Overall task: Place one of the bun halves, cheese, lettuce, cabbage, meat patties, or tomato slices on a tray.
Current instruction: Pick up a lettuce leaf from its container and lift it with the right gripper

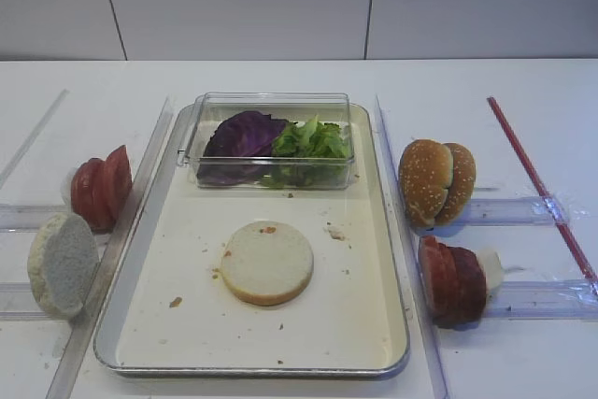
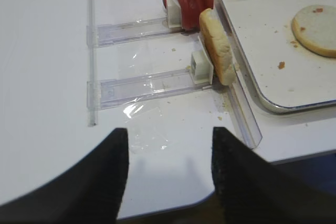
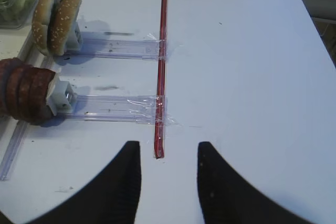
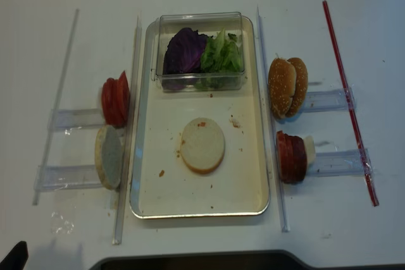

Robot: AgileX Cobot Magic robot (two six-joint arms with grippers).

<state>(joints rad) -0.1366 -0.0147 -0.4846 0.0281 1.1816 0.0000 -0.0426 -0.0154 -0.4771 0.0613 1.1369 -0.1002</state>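
Note:
A pale bun half (image 1: 267, 262) lies flat in the middle of the silvery tray (image 1: 252, 368). Purple cabbage (image 1: 245, 135) and green lettuce (image 1: 313, 140) sit in a clear box at the tray's far end. Left of the tray stand tomato slices (image 1: 101, 188) and a pale bun half (image 1: 63, 262). To its right stand sesame bun halves (image 1: 436, 181) and meat patties (image 1: 453, 279). No cheese shows. My left gripper (image 2: 169, 132) hangs open and empty near the table's front left edge. My right gripper (image 3: 169, 145) is open and empty above the red strip's near end.
A clear plastic box (image 1: 271, 175) stands on the tray. Clear plastic rails (image 2: 152, 85) and long guide strips flank the tray. A red strip (image 3: 160, 77) runs along the right side. The table's front edge (image 2: 210, 203) is close under the left gripper. Crumbs dot the tray.

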